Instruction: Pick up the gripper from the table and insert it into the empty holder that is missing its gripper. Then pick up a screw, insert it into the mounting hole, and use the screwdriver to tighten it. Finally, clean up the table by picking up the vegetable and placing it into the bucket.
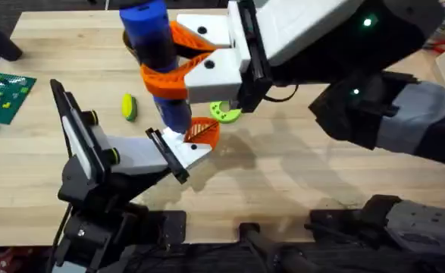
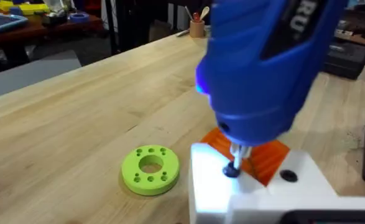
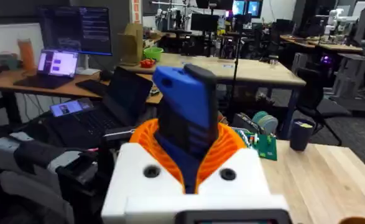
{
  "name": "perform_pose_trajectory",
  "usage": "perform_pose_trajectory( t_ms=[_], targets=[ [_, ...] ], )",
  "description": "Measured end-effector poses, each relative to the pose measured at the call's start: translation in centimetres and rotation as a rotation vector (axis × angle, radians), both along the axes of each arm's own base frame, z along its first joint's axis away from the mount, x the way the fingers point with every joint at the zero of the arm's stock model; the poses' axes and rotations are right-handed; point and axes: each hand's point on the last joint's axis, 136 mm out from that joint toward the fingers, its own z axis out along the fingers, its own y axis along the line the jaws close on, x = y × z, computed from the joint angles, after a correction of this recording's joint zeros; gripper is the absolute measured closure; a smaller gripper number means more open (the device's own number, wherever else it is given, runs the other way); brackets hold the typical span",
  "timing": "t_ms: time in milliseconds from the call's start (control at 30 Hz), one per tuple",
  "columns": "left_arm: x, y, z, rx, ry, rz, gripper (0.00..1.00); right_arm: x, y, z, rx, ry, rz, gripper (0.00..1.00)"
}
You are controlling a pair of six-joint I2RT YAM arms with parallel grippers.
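My right gripper [image 1: 169,70], white with curved orange fingers [image 3: 226,146], is shut on the blue screwdriver [image 1: 155,45], which stands upright. Its bit rests on a dark screw [image 2: 232,169] in the white holder [image 2: 213,186]. The holder [image 1: 178,154] sits at the tip of my left arm, near the table's middle. The small orange ribbed gripper [image 1: 202,133] is seated in it, just beyond the screw [image 2: 266,158]. The right wrist view looks along the screwdriver [image 3: 185,106] between the orange fingers. The yellow-green vegetable [image 1: 129,106] lies on the table, left of the screwdriver.
A lime-green ring [image 1: 224,112] with a centre hole lies just right of the holder, also seen close by [image 2: 150,169]. A green circuit board [image 1: 6,87] sits at the table's left edge. Bare wood stretches to the front right.
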Motion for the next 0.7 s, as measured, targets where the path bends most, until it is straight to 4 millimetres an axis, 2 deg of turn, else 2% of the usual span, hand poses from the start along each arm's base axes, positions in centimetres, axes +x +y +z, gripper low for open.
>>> perform_pose_trajectory(
  t_ms=[700],
  targets=[
    [0.00,0.00,0.00,0.000,0.000,0.000,0.994,0.11,0.09,-0.42,-0.015,0.000,-0.004,0.931]
  ],
)
